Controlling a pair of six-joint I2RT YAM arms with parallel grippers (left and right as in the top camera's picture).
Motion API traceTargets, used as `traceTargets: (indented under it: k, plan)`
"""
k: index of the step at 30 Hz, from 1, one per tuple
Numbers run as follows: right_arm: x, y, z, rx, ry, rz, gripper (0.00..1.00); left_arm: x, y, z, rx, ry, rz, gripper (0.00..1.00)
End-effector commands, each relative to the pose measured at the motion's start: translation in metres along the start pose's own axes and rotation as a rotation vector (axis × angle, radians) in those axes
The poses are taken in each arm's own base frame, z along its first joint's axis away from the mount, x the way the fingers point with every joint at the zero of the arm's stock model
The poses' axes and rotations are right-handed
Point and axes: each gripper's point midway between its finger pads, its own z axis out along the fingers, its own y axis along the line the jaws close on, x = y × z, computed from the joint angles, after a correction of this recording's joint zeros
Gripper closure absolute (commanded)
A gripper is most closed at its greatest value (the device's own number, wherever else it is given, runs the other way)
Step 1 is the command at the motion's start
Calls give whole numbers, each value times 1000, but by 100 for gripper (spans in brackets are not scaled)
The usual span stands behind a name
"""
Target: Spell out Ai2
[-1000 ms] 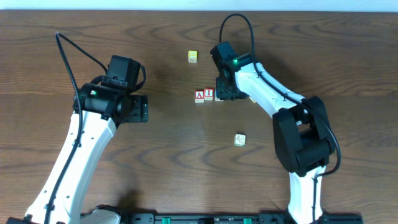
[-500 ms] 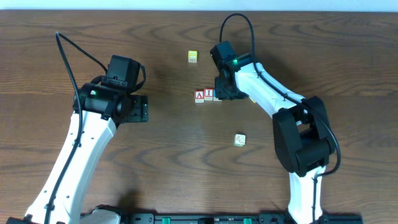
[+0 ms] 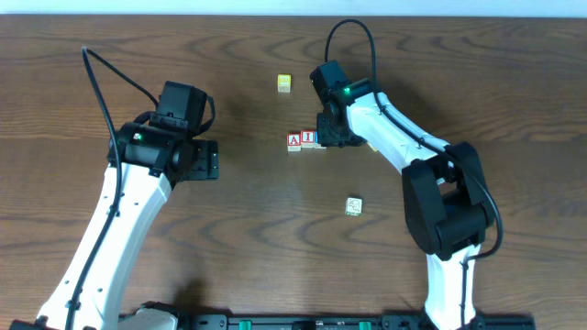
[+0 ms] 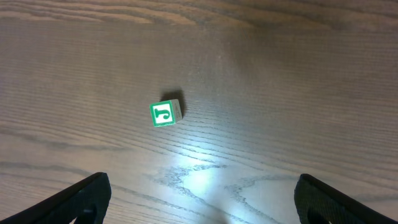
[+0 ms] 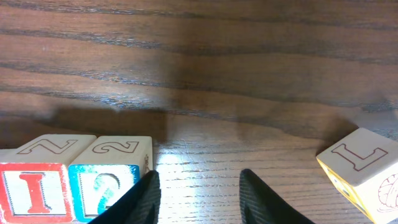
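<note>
Three letter blocks stand in a row at mid-table: a red A block (image 3: pixel 293 140), a red I block (image 3: pixel 308 137) (image 5: pixel 34 190), and a blue 2 block (image 5: pixel 109 180), which my right arm mostly hides from overhead. My right gripper (image 3: pixel 328 137) (image 5: pixel 202 202) is open and empty, low over the table. Its left finger is right beside the 2 block. My left gripper (image 3: pixel 207 160) (image 4: pixel 199 202) is wide open and empty, well to the left of the row.
A yellow block with an L-like letter (image 5: pixel 364 171) lies just right of my right gripper. A green J block (image 4: pixel 165 114) lies ahead of my left gripper. A yellow-green block (image 3: pixel 284 83) sits at the back, and a pale block (image 3: pixel 354 206) nearer the front.
My right gripper has edged slightly left toward the row. The blocks and my left arm have not visibly moved.
</note>
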Motion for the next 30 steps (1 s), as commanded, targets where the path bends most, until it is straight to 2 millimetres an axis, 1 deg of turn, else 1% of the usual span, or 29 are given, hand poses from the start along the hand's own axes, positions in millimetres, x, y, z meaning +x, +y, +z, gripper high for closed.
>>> traceTargets:
  k: [1, 3, 5, 9, 11, 13, 14, 15, 16, 17, 18, 20, 21, 25, 27, 30]
  plan:
    - [-5, -10, -4, 26, -22, 24, 53, 0, 1, 1, -4, 3, 16, 5]
    - [-13, -18, -17, 43, -59, 31, 53, 0, 1, 1, -4, 3, 16, 5]
    - [-24, -25, -38, 35, -109, 34, 53, 0, 1, 1, -4, 3, 16, 5]
    - [-43, -42, -94, 2, -231, 49, 52, 0, 1, 1, -4, 3, 16, 4]
    - [-47, -57, -119, 3, -283, 81, 52, 0, 1, 1, -4, 3, 16, 5]
    - [-46, -78, -140, 23, -338, 117, 48, 0, 1, 1, -4, 3, 16, 5]
    - [-43, -86, -149, 30, -361, 130, 44, 0, 1, 1, -4, 3, 16, 5]
    - [-37, -95, -157, 30, -389, 134, 38, 0, 1, 1, -4, 3, 16, 5]
    - [-32, -101, -162, 25, -413, 138, 25, 0, 1, 1, -4, 3, 15, 4]
    - [-26, -108, -167, 18, -445, 151, 10, 0, 1, 1, -4, 3, 16, 5]
    - [-21, -115, -170, 11, -476, 167, 1, 0, 1, 1, -4, 3, 16, 5]
    - [-7, -127, -174, -16, -555, 196, 1, 0, 1, 1, -4, 3, 16, 5]
    - [-1, -130, -175, -36, -588, 175, 1, 0, 1, 1, -4, 3, 16, 5]
    - [26, -121, -183, -164, -768, -52, 1, 0, 1, 1, -4, 3, 16, 5]
    - [39, -120, -187, -198, -853, -121, 1, 0, 1, 1, -4, 3, 16, 5]
    - [56, -127, -191, -222, -942, -128, 1, 0, 1, 1, -4, 3, 16, 5]
